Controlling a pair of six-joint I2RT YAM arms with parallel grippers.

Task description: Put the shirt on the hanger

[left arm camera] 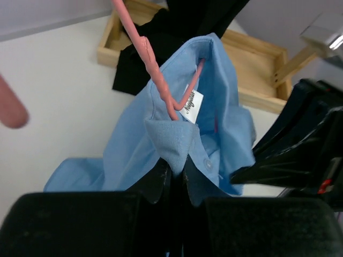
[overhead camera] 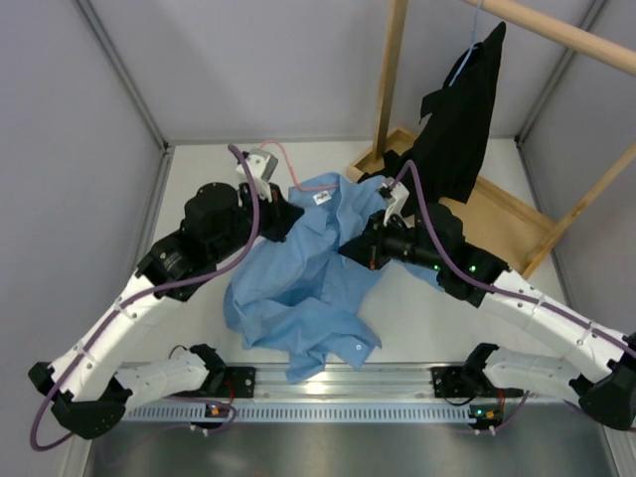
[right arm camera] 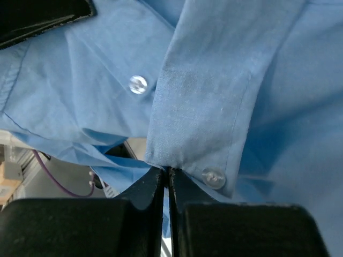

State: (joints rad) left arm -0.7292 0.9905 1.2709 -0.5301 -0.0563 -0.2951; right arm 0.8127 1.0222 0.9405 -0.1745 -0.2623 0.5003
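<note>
The light blue shirt (overhead camera: 298, 283) lies crumpled mid-table, its collar end lifted between both arms. My left gripper (overhead camera: 283, 214) is shut on a collar tip (left arm camera: 174, 142); in the left wrist view the left gripper (left arm camera: 177, 171) has fabric pinched between its jaws. The pink hanger (left arm camera: 151, 67) runs down into the neck opening beside the white label (left arm camera: 192, 107), and its hook (overhead camera: 283, 164) pokes out behind the collar. My right gripper (overhead camera: 350, 248) is shut on the shirt's buttoned edge (right arm camera: 214, 96); the right gripper (right arm camera: 167, 175) shows cloth between its tips.
A black garment (overhead camera: 462, 114) hangs on a light blue hanger from a wooden rack (overhead camera: 556, 30) at the back right. The rack's wooden base (overhead camera: 497, 214) sits just behind the right arm. Grey walls close in the table on the left, the right and behind.
</note>
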